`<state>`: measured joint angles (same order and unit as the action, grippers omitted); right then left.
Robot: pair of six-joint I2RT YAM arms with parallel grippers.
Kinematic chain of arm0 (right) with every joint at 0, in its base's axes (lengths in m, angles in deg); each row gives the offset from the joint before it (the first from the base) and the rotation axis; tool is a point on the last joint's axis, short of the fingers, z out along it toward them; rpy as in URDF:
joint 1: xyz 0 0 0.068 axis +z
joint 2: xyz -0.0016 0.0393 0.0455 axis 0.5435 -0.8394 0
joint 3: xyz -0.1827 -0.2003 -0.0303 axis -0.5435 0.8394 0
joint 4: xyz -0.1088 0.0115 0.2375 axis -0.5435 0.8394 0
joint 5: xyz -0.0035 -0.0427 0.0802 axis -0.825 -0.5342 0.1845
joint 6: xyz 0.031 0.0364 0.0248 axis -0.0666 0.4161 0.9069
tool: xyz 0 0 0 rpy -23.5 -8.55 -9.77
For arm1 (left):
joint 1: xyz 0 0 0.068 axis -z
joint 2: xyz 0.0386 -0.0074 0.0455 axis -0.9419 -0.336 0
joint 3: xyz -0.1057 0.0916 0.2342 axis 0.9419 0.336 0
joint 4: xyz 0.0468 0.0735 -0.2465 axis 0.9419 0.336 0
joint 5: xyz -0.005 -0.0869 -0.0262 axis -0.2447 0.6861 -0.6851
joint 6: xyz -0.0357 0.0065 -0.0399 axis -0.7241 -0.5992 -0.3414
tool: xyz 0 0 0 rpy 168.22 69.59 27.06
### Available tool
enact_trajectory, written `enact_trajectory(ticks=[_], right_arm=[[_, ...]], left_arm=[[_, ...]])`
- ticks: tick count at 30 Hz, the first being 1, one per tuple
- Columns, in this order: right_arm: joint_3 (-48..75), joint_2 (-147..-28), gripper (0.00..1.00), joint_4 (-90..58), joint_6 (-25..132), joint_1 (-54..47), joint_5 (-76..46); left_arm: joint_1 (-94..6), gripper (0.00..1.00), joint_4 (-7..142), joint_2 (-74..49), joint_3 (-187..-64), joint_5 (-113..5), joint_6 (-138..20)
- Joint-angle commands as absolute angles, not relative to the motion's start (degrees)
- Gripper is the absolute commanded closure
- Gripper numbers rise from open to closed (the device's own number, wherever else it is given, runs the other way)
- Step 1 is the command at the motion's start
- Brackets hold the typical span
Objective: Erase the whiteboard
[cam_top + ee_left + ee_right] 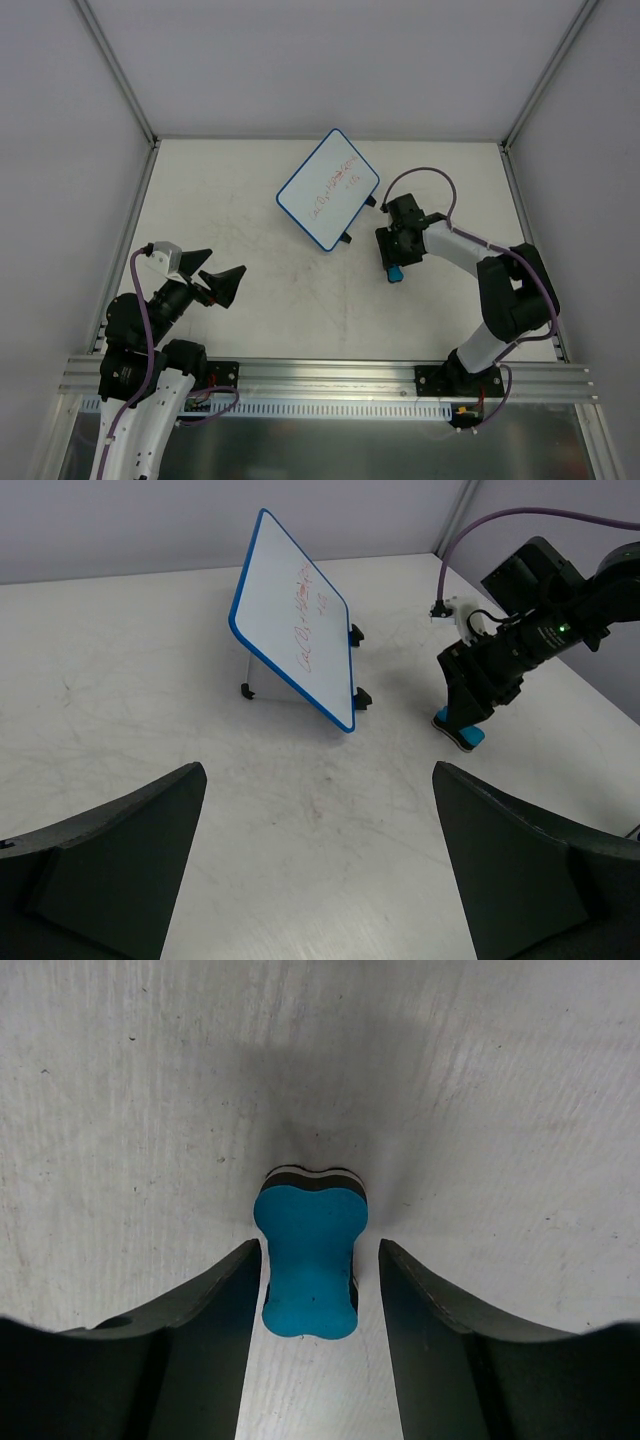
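The whiteboard [328, 190], scribbled in red, stands tilted at the far middle of the table [250, 300]. Just nearer and to its right, the right pincer [320, 1250] narrowly straddles a blue eraser [397, 273]. The left pincer [218, 270] gapes wide, near left.

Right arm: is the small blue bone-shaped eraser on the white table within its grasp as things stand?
Probably yes. The right gripper straddles the blue bone-shaped eraser on the white table, one finger either side, nothing between them. The blue-rimmed whiteboard stands apart.
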<state>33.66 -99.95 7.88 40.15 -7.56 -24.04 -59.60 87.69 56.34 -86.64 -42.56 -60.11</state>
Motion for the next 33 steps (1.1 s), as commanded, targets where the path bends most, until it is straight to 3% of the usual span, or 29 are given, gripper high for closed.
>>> enact_trajectory(ticks=[1,8,15,23,33], right_arm=[[32.13,-100.81,0.46,6.55,40.19,-7.26,-25.49],[32.04,-102.04,0.48,6.2,40.37,-7.26,-26.1],[32.48,-98.8,0.73,6.2,40.63,-7.26,-26.02],[31.52,-89.48,0.79,6.63,40.63,-7.7,-23.3],[24.84,-84.55,0.8,11.73,39.84,-7.96,-18.11]], left_arm=[[-60.26,0.01,86.75,57.0,-86.78,-41.04,-58.71],[-60.26,0.01,86.83,56.74,-86.78,-41.04,-58.8],[-60.26,0.01,86.75,55.86,-86.96,-41.39,-59.15],[-60.26,0.01,85.96,48.66,-88.72,-45.69,-67.56],[-60.26,0.01,62.86,33.83,-79.68,-46.76,-87.52]])
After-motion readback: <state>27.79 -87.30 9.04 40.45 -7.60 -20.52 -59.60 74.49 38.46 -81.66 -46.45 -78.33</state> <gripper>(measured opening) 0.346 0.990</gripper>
